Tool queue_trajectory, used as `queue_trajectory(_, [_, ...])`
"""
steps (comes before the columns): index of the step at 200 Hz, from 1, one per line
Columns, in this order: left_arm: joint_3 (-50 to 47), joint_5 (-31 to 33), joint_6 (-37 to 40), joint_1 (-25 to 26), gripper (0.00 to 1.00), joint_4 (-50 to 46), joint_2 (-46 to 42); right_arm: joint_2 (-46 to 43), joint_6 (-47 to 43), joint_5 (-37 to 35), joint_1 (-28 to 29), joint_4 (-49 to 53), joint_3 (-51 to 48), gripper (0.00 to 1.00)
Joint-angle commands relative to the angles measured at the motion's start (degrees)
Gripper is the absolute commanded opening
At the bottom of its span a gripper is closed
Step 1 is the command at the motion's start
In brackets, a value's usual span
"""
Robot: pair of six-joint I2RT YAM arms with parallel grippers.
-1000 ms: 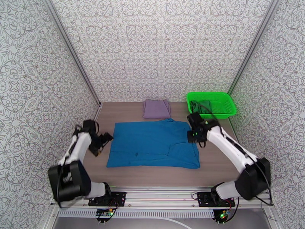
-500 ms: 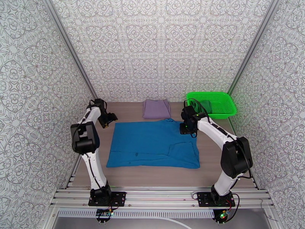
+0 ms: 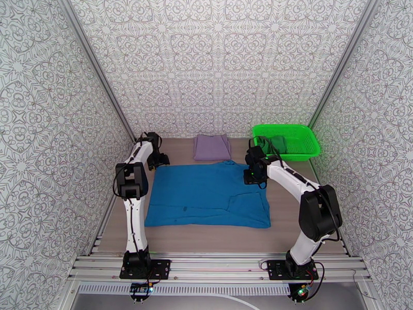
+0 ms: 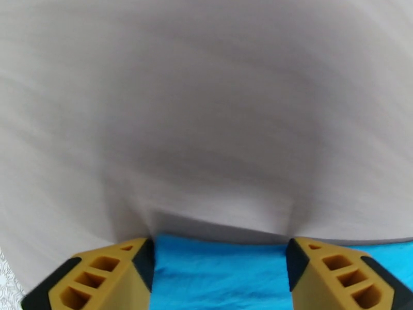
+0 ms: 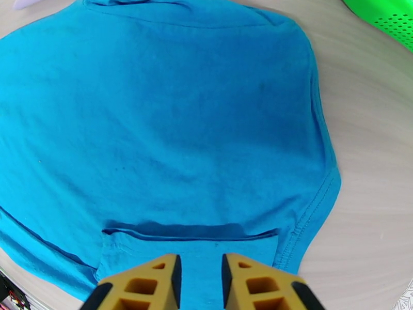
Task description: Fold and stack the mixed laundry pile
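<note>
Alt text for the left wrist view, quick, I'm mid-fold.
The left pincer hangs open, its yellow fingers wide apart over the edge of the blue shirt. Beyond lies blurred table.

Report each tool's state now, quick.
Left tool: open, straddling the blue shirt edge.
Right tool: open and empty above the blue shirt.

We find the top external view bright and evenly lit from above, sharp throughout, with only faint soft shadows. In the left wrist view the table [image 4: 206,99] is smeared by blur and a dim grey shadow spreads mid-frame, while the left gripper [image 4: 219,244] at the bottom edge is crisp. The right wrist view is bright and sharp on the blue garment [image 5: 155,125], and it bows towards the frame edges.
</note>
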State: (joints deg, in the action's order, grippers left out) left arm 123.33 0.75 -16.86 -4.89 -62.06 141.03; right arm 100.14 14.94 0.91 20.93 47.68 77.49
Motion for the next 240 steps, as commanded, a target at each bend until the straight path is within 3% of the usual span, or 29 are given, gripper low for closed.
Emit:
queue_trajectory(1, [-1.4, 1.9, 1.1, -0.4, 0.54, -1.3, 1.2, 0.2, -1.2, -0.3, -0.4, -0.1, 0.4, 0.28])
queue_trajectory(13, [-1.7, 1.3, 1.4, -0.2, 0.39, -0.9, 1.4, 1.6, -2.2, -0.5, -1.1, 0.4, 2.8, 0.29])
queue_trajectory(32, [-2.1, 1.2, 1.8, 0.2, 0.00, -0.4, 1.4, 5.0, -4.0, -0.4, -2.7, 0.5, 8.3, 0.34])
queue_trajectory(131, [-8.4, 1.5, 2.4, 0.9, 0.00, 3.3, -3.6, 39.0, -9.4, 5.5, -5.3, 10.3, 51.2, 0.41])
queue_trajectory(197, [-9.8, -0.3, 2.7, 1.0, 0.00, 5.1, -5.7, 45.9, -8.9, 9.8, -5.3, 11.4, 54.2, 0.42])
queue_trajectory(211, [-10.5, -0.6, 2.9, 1.3, 0.00, 5.8, -6.3, 46.6, -8.8, 10.0, -5.3, 11.6, 54.6, 0.36])
queue_trajectory(240, [-11.8, -1.1, 2.8, 1.6, 0.00, 6.6, -7.8, 46.8, -9.3, 9.4, -5.3, 12.6, 55.3, 0.00])
